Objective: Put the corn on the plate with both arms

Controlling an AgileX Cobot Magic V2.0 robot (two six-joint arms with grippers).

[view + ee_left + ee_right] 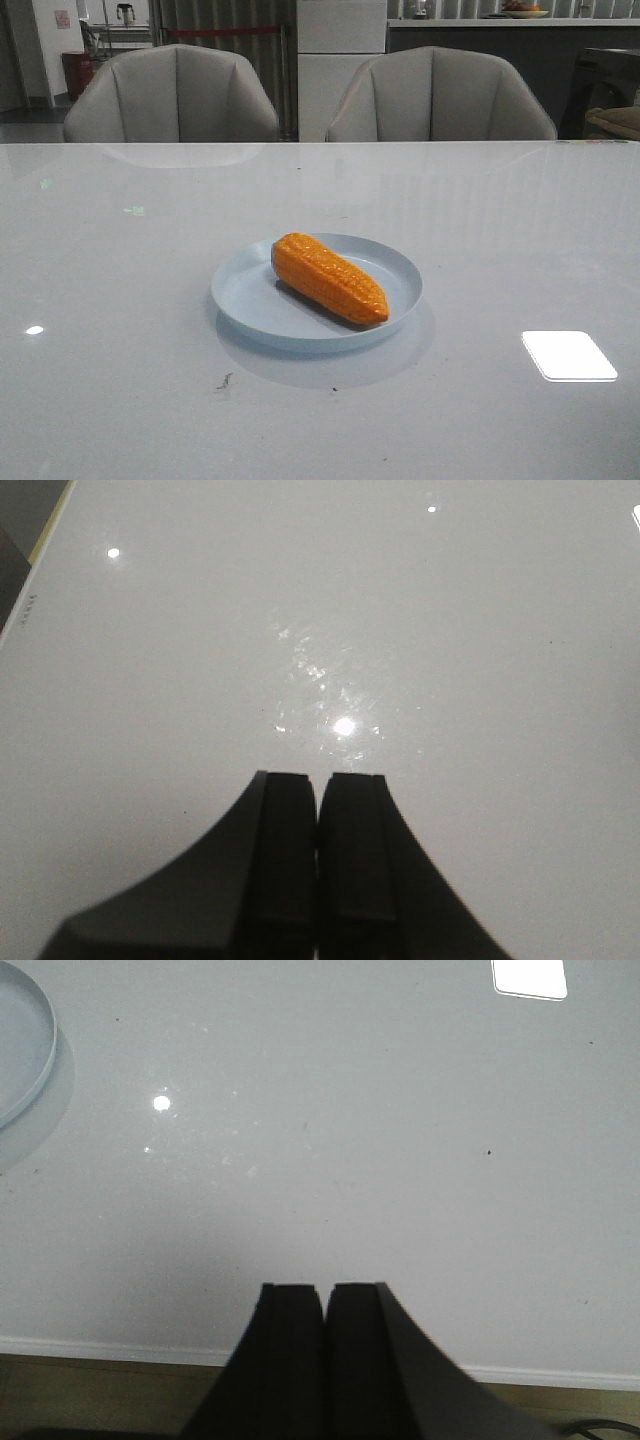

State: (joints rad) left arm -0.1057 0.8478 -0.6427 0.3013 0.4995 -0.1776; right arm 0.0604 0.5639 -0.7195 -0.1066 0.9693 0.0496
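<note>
Left wrist view shows the left gripper (320, 820) with its two black fingers pressed together, nothing between them, hanging over bare glossy white counter (330, 630) with only ceiling-light glints on it and a dark edge of the counter at one corner. The right gripper (324, 1320) is the same: fingers closed flat against each other and empty, poised just inside the counter's near edge, with a slice of the pale blue plate (40, 1055) showing off to the side, well apart from the fingertips. Neither arm appears in the front view, so both look pulled back toward the robot's side of the counter. Farther out, in the middle of the counter, the plate sits with the orange corn (328, 277) lying inside it on a diagonal, blunt end toward the far left, tapered end toward the near right close to the rim, resting flat and not overhanging. By that lay the placing looks done, and the step in hand is judged to be parking the arms. Doing that well means keeping both grippers clear of the plate, moving without sweeping low across the counter, and leaving the corn undisturbed, since a round cob on a shallow plate could roll if the rim is nudged. Beyond the counter stand two grey chairs (170, 95).
</note>
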